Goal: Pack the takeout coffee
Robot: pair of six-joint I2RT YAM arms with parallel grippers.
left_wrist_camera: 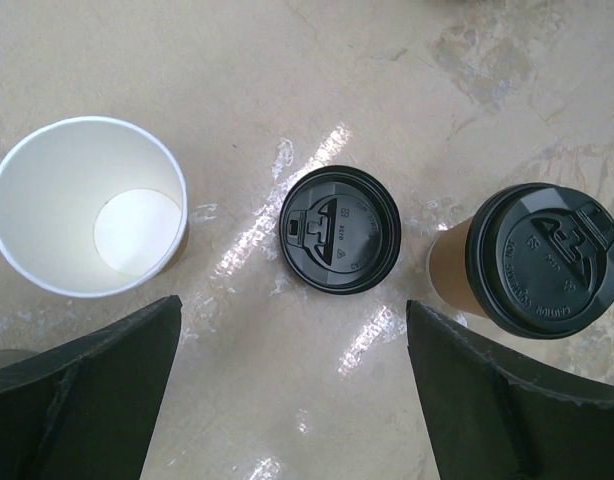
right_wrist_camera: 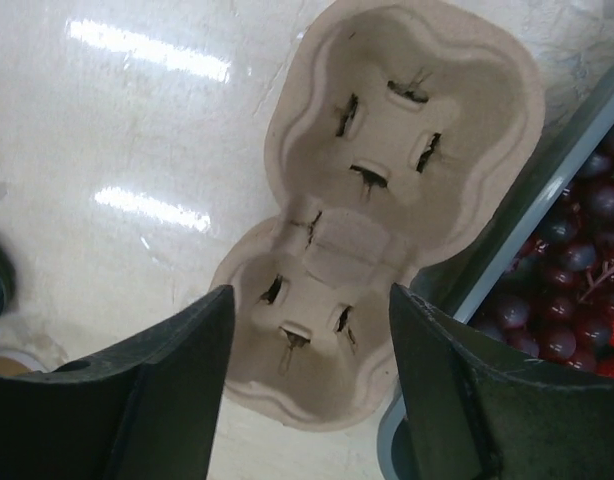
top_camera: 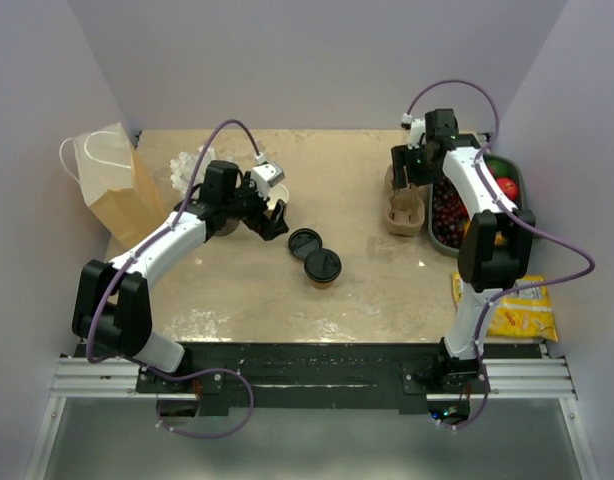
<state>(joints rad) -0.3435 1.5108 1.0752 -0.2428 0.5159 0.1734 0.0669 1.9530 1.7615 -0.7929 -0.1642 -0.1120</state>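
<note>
Top view: the coffee (top_camera: pixel 323 267) stands at frame centre on the desk (top_camera: pixel 387 290), beside a loose lid (top_camera: pixel 304 243). The left gripper (left_wrist_camera: pixel 292 400) gapes wide, holding nothing. The right gripper (right_wrist_camera: pixel 312 395), parted, straddles a tray (right_wrist_camera: pixel 407 120); contact unclear.

arms (top_camera: pixel 162 243): 2, white links, black joints
cables (top_camera: pixel 230 124): purple, 1 per arm
fingers (left_wrist_camera: pixel 77 400): black, matte, broad
base plate (top_camera: pixel 307 362): black

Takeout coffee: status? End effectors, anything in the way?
Left end effector open, empty. Right end effector open, over cup carrier. Takeout coffee upright, lidded, not gripped. Loose lid lies between it and lidless cup.
</note>
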